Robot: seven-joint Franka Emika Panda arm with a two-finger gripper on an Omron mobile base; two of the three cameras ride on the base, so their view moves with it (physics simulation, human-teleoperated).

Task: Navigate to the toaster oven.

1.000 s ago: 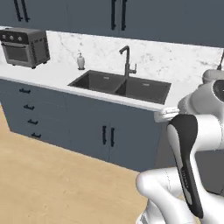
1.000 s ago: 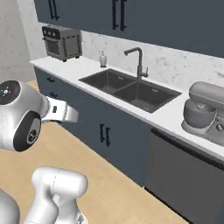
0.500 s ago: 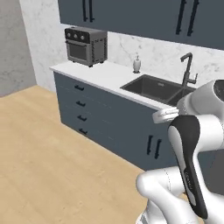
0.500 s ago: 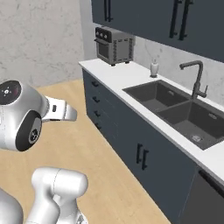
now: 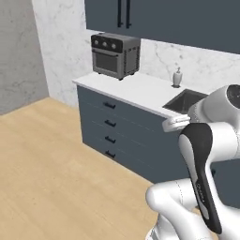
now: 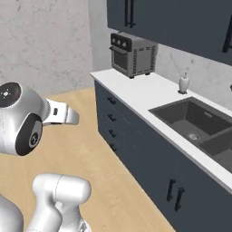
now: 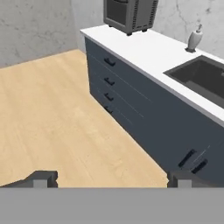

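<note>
The toaster oven (image 5: 116, 55), a boxy grey metal oven with three round knobs on a dark top panel and a glass door, stands at the left end of the white counter against the marble wall. It also shows in the right base view (image 6: 133, 54) and its lower part at the top of the hand view (image 7: 130, 15). My gripper (image 7: 113, 178) hangs over the wooden floor well short of the counter, its two finger tips wide apart and nothing between them. The arm is folded close to the base.
A white counter (image 5: 136, 91) tops dark blue drawers (image 5: 110, 123) and cabinets. A soap dispenser (image 6: 183, 83) stands by the dark sink (image 6: 194, 121). Upper cabinets (image 5: 164, 18) hang above. A grey wall (image 5: 21, 51) closes the left side; wooden floor (image 5: 56, 173) lies open before the drawers.
The whole picture has shifted: the base has moved left along the counter, so the toaster oven sits nearer and more central, and the sink has slid to the right edge.
</note>
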